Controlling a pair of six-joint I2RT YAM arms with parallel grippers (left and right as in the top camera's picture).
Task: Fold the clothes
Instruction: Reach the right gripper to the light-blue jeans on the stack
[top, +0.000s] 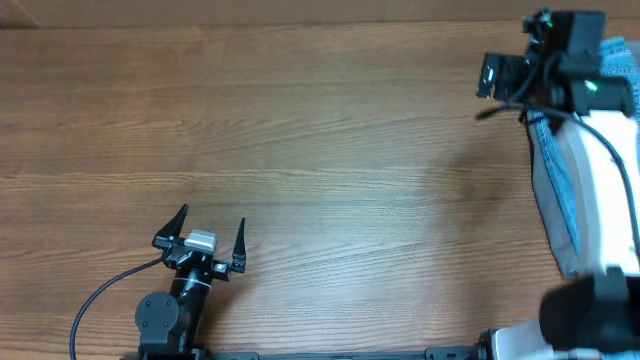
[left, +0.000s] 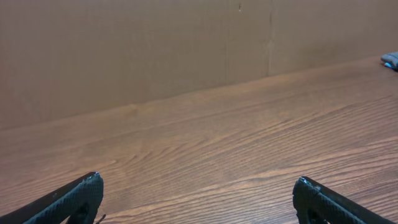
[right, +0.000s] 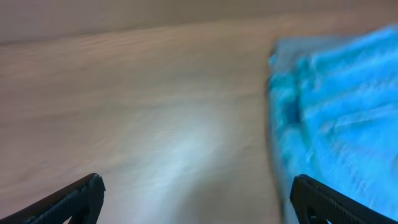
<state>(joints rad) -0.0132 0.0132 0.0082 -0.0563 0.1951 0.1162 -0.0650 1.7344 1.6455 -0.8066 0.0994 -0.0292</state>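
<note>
Fingertips of the right pincer (right: 196, 186) frame the wrist view, spread wide and holding nothing. Light-blue jeans (right: 336, 106) lie just to its right; that picture is blurred. Overhead, the jeans sit at the right edge of the surface (top: 330, 150), partly under the right arm, long axis running near to far. The left pincer (top: 212, 218) is wide open, empty and well apart. Judgement: the right arm is nearer, and the grasp calls for a rightward shift.

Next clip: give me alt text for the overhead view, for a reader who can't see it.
Light-blue jeans lie at the right edge of the wooden table, partly hidden under the right arm, which reaches toward the far right corner. The left tool sits open near the front edge, well apart from the jeans.
</note>
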